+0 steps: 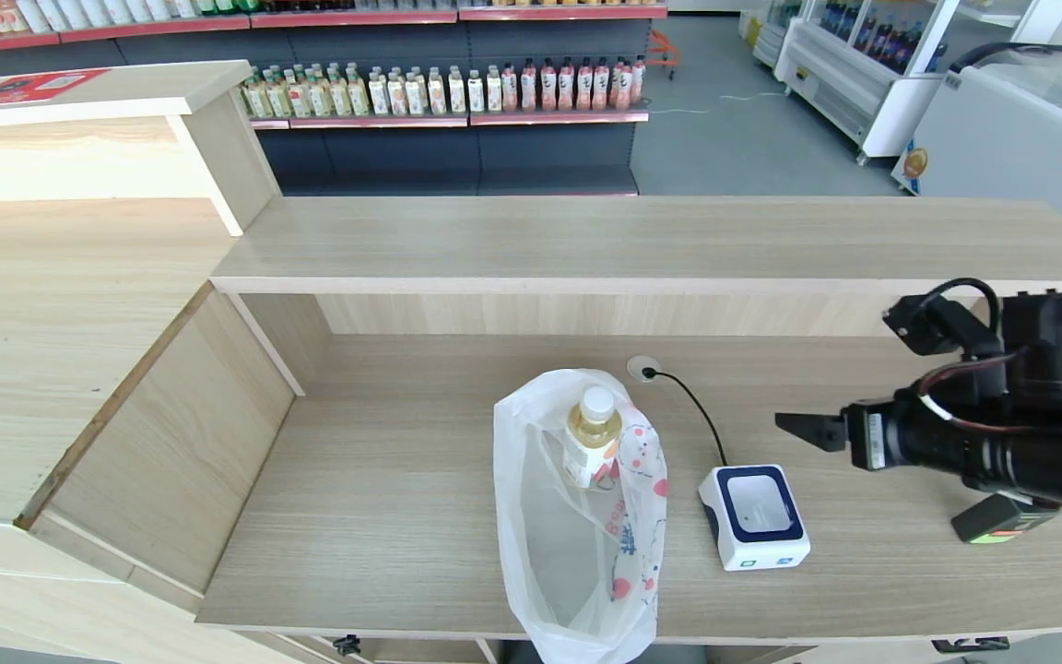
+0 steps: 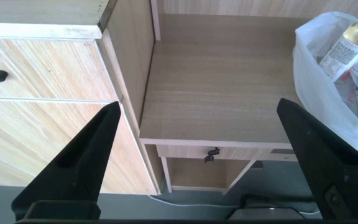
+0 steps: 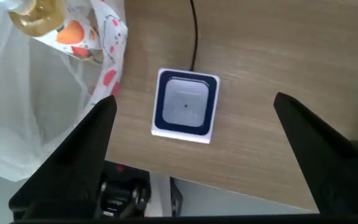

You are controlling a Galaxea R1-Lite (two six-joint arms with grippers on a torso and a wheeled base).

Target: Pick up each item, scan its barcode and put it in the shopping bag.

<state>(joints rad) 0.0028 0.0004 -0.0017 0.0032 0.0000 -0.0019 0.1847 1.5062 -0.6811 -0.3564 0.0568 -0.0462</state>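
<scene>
Near the scanner [image 3: 185,107], right tool [image 3: 194,98] spread; left tool [image 2: 197,102] spread by drawers [image 2: 42,81], bottle [image 1: 594,435] in shopping bag [image 1: 531,516]

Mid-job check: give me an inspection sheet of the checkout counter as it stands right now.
Surface: wooden counter, no spills seen.
Job's things: bottle inside the shopping bag, cap up; scanner beside the bag, on its right; small dark box lying under the right arm.
Clutter: nothing seen.
Grippers: right gripper open, raised near the scanner; left gripper open, in front of the counter.
Cables: scanner cable runs to a grommet.
Surroundings: drink shelves and freezers behind.
</scene>
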